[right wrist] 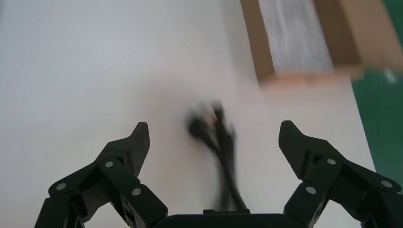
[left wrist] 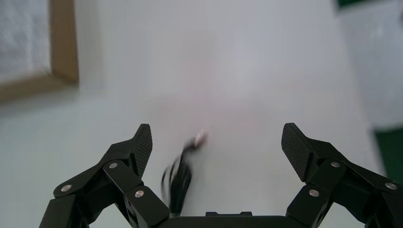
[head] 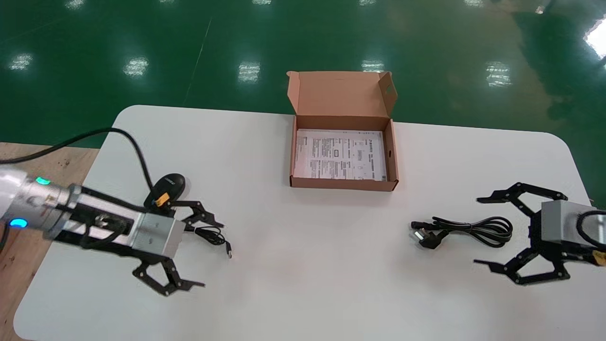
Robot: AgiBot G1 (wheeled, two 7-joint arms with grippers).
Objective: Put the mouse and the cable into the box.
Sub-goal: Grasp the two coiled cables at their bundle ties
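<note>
Mouse (head: pixel 168 187) beside left hand (head: pixel 210 255), cable (head: pixel 473 229) before right hand (head: pixel 477 230), each hand spread wide.

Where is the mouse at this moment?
In the head view, the mouse lies on the left side of the table, just beyond the open left gripper and well left of the box.

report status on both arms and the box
Left pincer open by the black mouse; right pincer open at coiled black power cable. Both on white table, outside open brown cardboard box. Nothing blocking the box.
</note>
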